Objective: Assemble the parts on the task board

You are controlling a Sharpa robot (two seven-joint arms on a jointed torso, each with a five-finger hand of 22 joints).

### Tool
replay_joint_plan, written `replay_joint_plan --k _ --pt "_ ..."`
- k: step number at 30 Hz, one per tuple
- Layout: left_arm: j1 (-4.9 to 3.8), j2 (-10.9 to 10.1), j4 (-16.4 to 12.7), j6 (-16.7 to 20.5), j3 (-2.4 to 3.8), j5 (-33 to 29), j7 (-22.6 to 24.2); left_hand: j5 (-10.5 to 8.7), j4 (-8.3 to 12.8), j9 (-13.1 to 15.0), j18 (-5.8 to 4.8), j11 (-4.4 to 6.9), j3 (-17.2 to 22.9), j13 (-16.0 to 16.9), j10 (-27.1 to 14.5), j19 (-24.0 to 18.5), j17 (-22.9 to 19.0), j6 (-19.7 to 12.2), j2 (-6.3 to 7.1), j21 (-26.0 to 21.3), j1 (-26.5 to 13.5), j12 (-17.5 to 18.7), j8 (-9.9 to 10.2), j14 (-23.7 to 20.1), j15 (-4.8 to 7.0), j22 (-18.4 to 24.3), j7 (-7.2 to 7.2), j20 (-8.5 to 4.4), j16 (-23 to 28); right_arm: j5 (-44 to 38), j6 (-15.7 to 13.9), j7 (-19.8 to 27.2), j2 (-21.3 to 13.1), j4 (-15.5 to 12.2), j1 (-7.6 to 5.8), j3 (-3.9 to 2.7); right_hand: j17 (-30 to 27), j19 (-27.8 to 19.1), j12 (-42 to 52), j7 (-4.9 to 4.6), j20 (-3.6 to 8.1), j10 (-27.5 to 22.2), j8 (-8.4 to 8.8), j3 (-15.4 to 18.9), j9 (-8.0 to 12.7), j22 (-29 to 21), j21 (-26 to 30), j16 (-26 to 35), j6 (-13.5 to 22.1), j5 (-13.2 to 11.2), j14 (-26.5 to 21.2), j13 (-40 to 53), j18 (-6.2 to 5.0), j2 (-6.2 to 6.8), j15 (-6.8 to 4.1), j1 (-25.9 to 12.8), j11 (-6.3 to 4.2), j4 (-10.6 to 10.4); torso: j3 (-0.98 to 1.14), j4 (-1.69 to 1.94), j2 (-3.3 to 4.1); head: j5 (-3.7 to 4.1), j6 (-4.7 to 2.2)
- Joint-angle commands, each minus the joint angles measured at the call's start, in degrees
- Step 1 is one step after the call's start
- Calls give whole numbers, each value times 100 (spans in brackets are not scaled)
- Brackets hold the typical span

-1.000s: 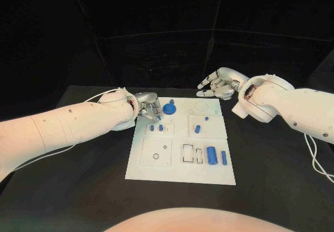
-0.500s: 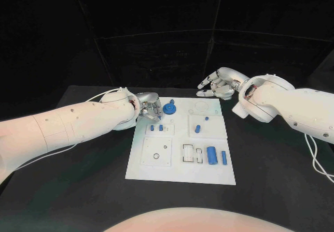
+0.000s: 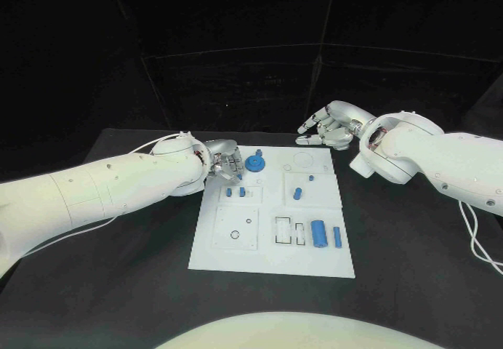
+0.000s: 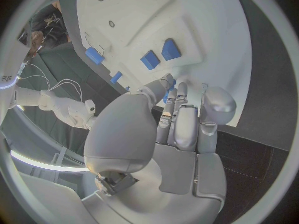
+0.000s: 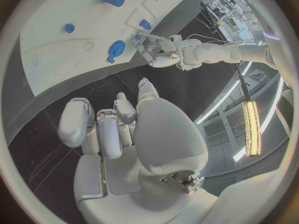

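Where the left hand (image 3: pixel 224 161) meets the far-left edge of the task board (image 3: pixel 272 251) in the head view, its curled fingers hide whatever lies between them, so I cannot tell whether it grips anything. A blue round part (image 3: pixel 255 163) sits just right of that hand. The right hand (image 3: pixel 331 124) hangs beyond the board's far edge, fingers loosely apart, holding nothing. Two blue cylinders (image 3: pixel 318 234) lie side by side near the board's right edge, long axes running near to far.

From the left wrist view, the fingers (image 4: pixel 181 115) lie close together over the board's edge, with small blue parts (image 4: pixel 161 54) just beyond their tips.

From the right wrist view, the right hand's fingers (image 5: pixel 106 122) are spread over the black table (image 5: pixel 87 92), well clear of the board.
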State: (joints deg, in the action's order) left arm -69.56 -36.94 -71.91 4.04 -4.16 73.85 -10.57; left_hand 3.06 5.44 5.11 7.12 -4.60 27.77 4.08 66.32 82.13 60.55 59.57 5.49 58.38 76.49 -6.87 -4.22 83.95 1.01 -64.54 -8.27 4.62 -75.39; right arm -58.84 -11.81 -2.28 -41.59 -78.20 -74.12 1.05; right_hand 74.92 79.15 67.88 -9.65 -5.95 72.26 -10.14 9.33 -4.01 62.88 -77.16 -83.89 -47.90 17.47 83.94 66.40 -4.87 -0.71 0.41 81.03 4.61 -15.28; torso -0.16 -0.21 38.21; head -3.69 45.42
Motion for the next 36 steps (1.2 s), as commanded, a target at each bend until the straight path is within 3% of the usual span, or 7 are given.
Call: replay_joint_plan --k 1,12,17,25,28,32,36 --pt "-6 -4 -6 -2 4 -141 -39 -21 -4 -13 -64 -4 33 -8 -48 19 -22 -27 18 -38 -47 35 29 13 -46 10 -1 23 8 -15 -26 31 -6 -6 -11 -3 659 -23 -3 4 12 -25 -18 32 2 3 28 22 6 38 403 -5 -22 -52 -52 19 -8 -16 -3 4 0 2 2" --pt "-6 -28 0 126 3 -185 -8 -22 -2 -110 -50 6 56 -3 -79 9 -83 -264 106 -108 -84 107 79 -8 -43 54 65 33 38 -15 -33 16 -16 10 -11 -3 618 -40 -182 5 13 -170 -21 40 3 -38 49 54 7 39 392 -193 -30 -55 -53 21 -9 -18 -1 4 -2 2 6" --pt "-5 -86 -23 164 3 -188 -4 -22 -3 -122 -48 -1 52 -4 -99 8 -95 -301 129 -128 -96 127 75 -10 -46 67 69 35 43 -116 -27 -60 -33 45 -10 -2 0 -121 -1989 38 38 -1375 -93 107 -3 -250 172 599 -53 29 204 -1933 -65 -127 -84 151 -37 -20 -5 2 -3 10 0" --pt "-5 -347 -159 241 5 -320 8 -21 2 -128 -48 -13 55 -7 -141 9 -114 -320 148 -141 -95 158 66 -15 -54 75 71 39 51 -1028 107 -276 -117 89 34 -1 -599 -207 -3714 74 78 -1501 -193 25 -4 -574 385 1195 -495 -232 128 -3404 -116 -181 -122 770 -58 114 -5 7 -8 38 -15" --pt "-6 -486 -248 371 7 -556 89 -20 9 -124 -49 -13 75 -4 -146 13 -109 -293 134 -138 -74 166 48 -13 -56 71 60 41 47 -1527 166 -359 -159 70 77 1 -655 -184 -4274 80 67 -1278 -142 -26 18 -589 404 1268 -646 -387 147 -3965 -108 -157 -129 951 -43 124 -7 13 -10 55 -22" --pt "-6 -642 -332 681 8 -1107 355 -21 16 -106 -47 -6 108 12 -95 19 -129 -184 109 -147 -49 150 -3 -15 -52 75 16 41 53 -2097 196 -431 -199 15 134 3 -677 -171 -4595 104 73 -1208 -107 -83 14 -595 415 1300 -803 -421 156 -4288 -114 -139 -123 1080 -60 141 -4 3 -5 82 -43" --pt "-7 -780 -398 1210 8 -2167 934 -21 -5 -75 -37 -10 116 45 47 7 -176 20 76 -211 -62 86 -96 -30 -56 120 -20 43 76 -2795 201 -501 -257 -110 240 6 -692 -160 -4872 130 64 -1156 -34 -109 18 -600 424 1325 -899 -452 166 -4591 -112 -91 -111 1140 -58 128 -8 5 -4 162 -93"
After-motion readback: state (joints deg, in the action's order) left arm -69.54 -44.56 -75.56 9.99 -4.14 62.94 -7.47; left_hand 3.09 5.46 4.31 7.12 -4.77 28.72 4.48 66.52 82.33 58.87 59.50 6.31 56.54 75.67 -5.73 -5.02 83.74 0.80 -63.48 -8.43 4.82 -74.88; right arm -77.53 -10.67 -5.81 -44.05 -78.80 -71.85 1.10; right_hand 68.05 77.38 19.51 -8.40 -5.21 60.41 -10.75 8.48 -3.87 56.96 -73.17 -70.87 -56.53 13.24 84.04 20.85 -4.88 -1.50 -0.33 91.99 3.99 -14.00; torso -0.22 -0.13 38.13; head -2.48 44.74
